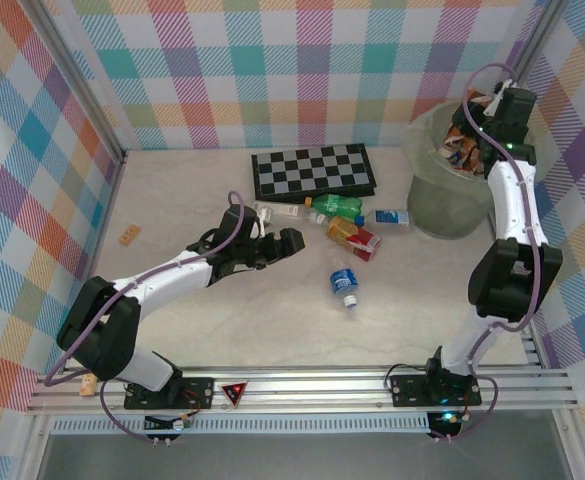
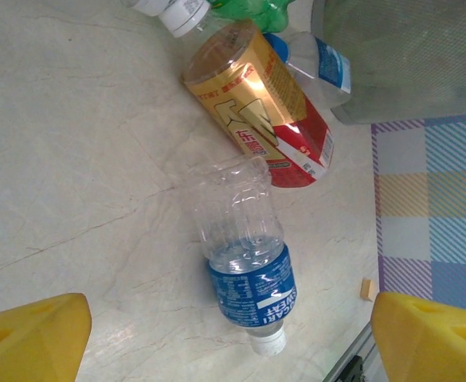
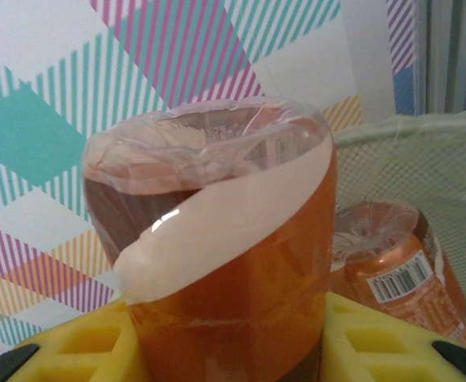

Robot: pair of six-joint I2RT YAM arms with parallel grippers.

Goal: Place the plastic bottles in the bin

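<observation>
Right gripper point(image 3: 233, 342), pinching an amber bottle point(image 3: 225, 239) over the bin point(image 1: 442, 205) at far right: in my judgement, best let go only when squarely above the opening, clear of the rim. Left gripper point(image 2: 233, 338), fingers spread, hovers left of a blue-labelled water bottle point(image 2: 248, 263). Loose bottles point(image 1: 352, 238) on the table point(image 1: 192, 200): five; checkerboard point(image 1: 312, 172): one.

Legible markings
Blue-label bottle point(image 2: 252, 288), lower centre: "POCARI SWEAT". Gold-red bottle point(image 2: 258, 111), upper centre: Chinese characters. Orange bottle point(image 3: 398, 274), right: barcode.
</observation>
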